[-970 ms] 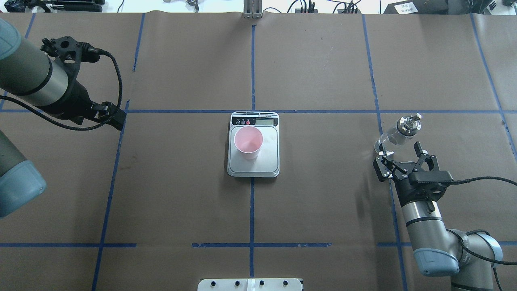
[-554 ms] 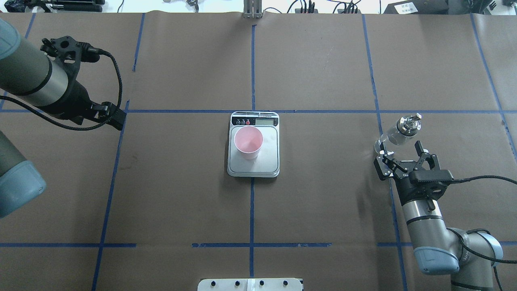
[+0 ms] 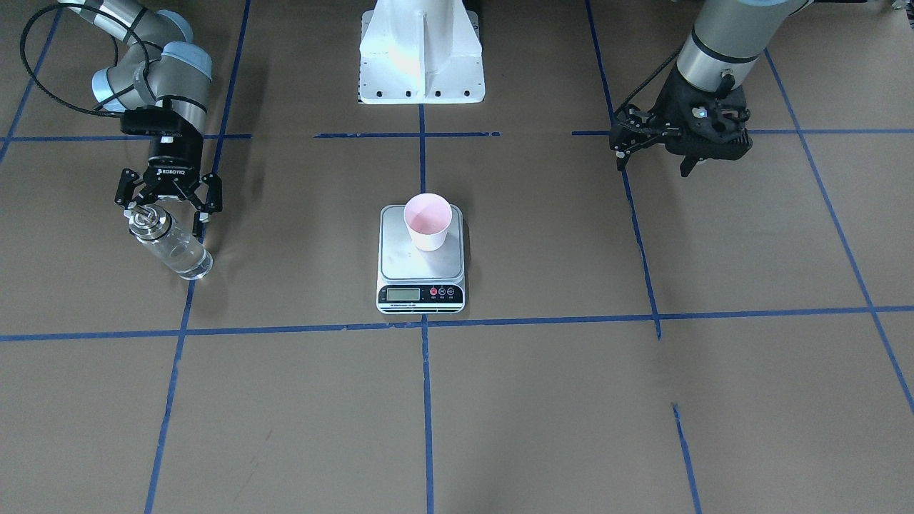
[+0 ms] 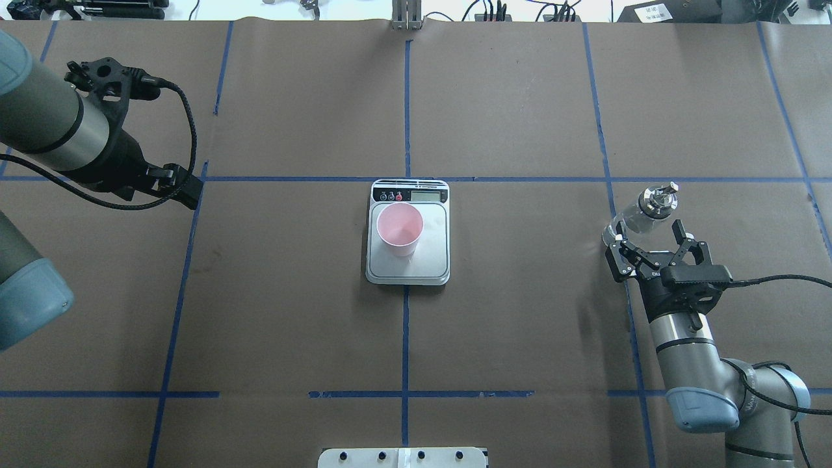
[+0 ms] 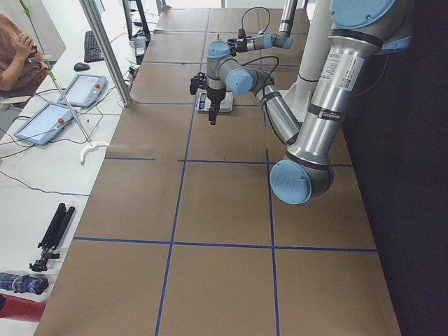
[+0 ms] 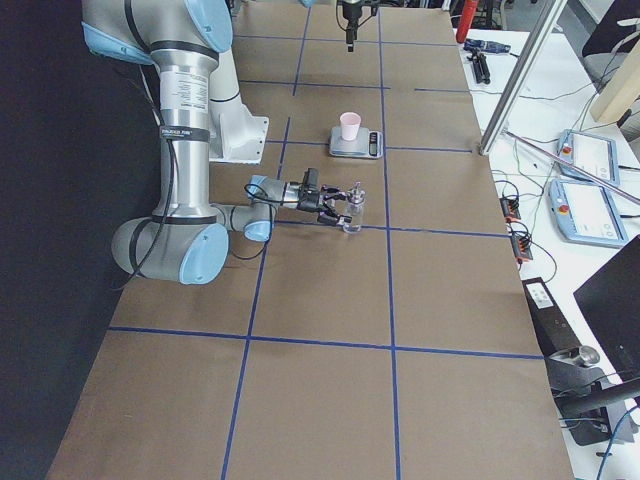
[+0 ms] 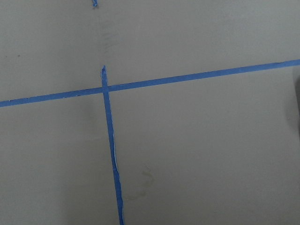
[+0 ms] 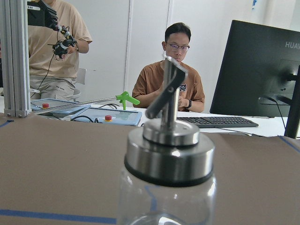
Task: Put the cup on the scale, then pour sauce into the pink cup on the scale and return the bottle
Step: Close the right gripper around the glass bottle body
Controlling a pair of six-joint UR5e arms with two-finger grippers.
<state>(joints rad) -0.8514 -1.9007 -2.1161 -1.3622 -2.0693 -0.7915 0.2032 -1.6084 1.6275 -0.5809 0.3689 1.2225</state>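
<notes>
1. Brown paper table (image 4: pixel 520 325) with blue tape lines; all the task items sit on it.
2. Left gripper (image 4: pixel 188 188) hangs at the left edge of the overhead view, well apart from everything. Its jaws are wide open, and nothing shows in it.
3. Right gripper (image 4: pixel 650 239) is at right of centre in the overhead view, jaws spread wide and holding nothing, the bottle just beyond its tips.
4. Steel scale (image 4: pixel 429 260) lies at frame centre; its display is too small to read.
5. Glass bottle (image 4: pixel 634 220) stands upright on the table at right, free of the jaws, clear sauce (image 3: pixel 182 257) inside.
6. Pink cup (image 4: pixel 400 229) stands upright on the scale's platform, so step one looks done. No liquid is discernible in it. Whether the pour is still to come or the bottle is already returned, I cannot tell.
</notes>
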